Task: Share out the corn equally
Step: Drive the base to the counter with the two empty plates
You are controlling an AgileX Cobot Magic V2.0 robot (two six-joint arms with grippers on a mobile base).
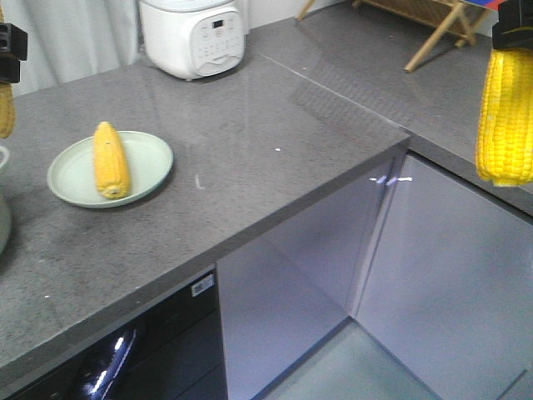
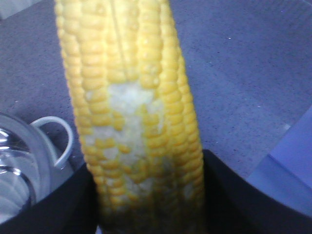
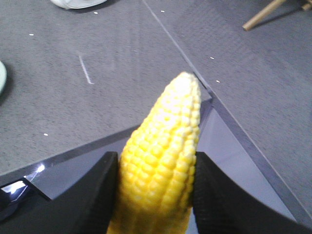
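One corn cob (image 1: 111,159) lies on a pale green plate (image 1: 154,163) on the grey counter. A second corn cob (image 1: 505,117) hangs at the far right, out past the counter edge, with my right gripper (image 3: 155,183) shut on it; its tip (image 3: 184,83) points away. At the far left my left gripper (image 2: 148,195) is shut on a third cob (image 2: 131,97), which has a patch of missing kernels; only a sliver of that cob (image 1: 6,108) shows in the front view.
A white rice cooker (image 1: 194,35) stands at the back of the counter. A glass vessel (image 2: 22,161) with a handle sits below the left gripper. Grey cabinet fronts (image 1: 433,283) drop below the counter corner; wooden legs (image 1: 437,37) stand on the far side.
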